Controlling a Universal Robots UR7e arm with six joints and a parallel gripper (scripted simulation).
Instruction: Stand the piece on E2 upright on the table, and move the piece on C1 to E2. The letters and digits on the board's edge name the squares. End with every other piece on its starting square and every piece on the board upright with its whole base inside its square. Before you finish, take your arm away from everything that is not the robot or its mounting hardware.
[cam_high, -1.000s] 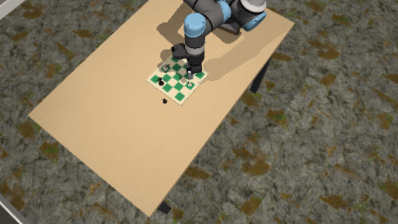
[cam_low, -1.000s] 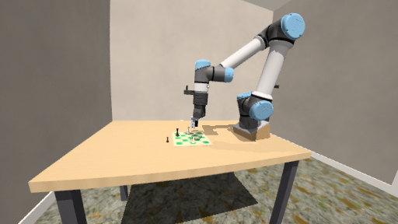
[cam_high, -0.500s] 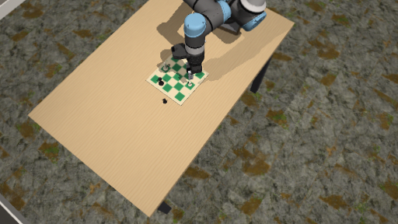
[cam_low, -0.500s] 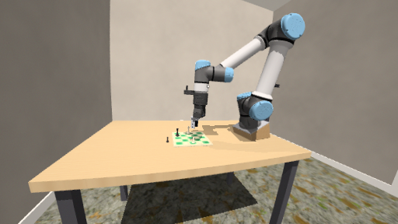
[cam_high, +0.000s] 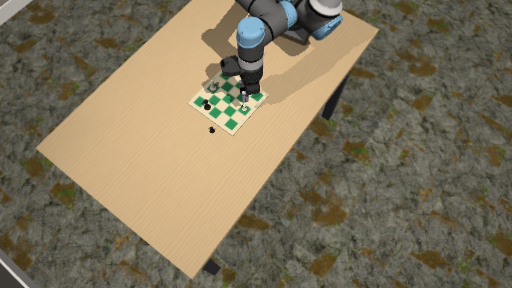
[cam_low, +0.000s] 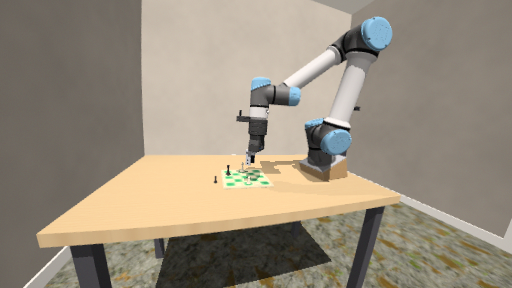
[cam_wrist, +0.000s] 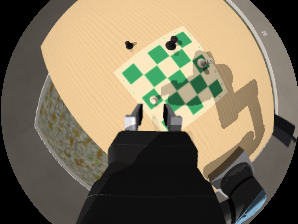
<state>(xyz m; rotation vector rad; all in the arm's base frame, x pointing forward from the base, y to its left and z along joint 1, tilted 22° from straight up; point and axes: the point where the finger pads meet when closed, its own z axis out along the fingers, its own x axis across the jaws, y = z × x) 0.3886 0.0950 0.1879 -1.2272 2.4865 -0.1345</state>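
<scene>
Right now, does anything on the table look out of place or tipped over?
One small black piece stands on the bare table, just off the board's edge, apart from the others. It looks upright. The pieces on the board look upright too.

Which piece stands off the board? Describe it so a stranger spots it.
On the wooden table, find the green-and-white chessboard. Just past its edge, on bare wood, stands a small black piece, the only piece not on a square.
</scene>
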